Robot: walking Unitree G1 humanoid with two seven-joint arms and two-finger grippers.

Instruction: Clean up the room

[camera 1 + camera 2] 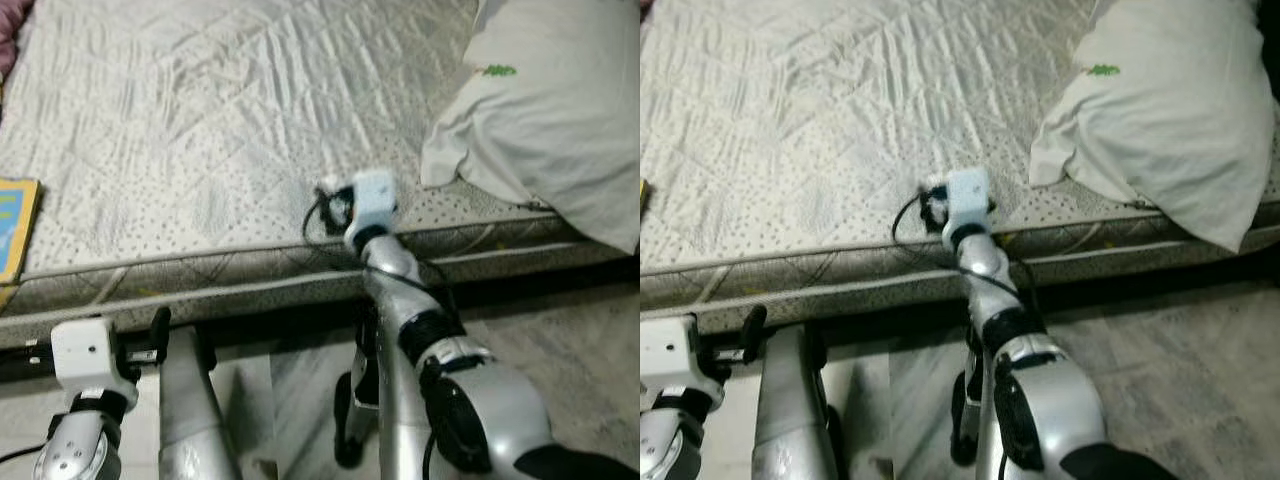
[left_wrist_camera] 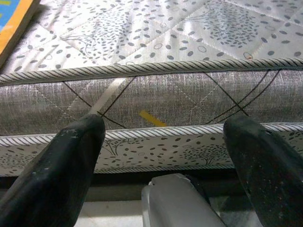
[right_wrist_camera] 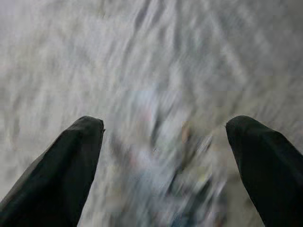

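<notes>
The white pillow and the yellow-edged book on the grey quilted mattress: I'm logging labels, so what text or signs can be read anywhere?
None can be read.
White pillow: a small green mark, too blurred to read.
Blue book with a yellow edge: its cover markings are too small and cut off.
Grey quilted mattress: a printed pattern, no words.

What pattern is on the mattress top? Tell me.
Pale grey quilting with small dark leaf-like speckles on the mattress, clearest in the left wrist view.
</notes>
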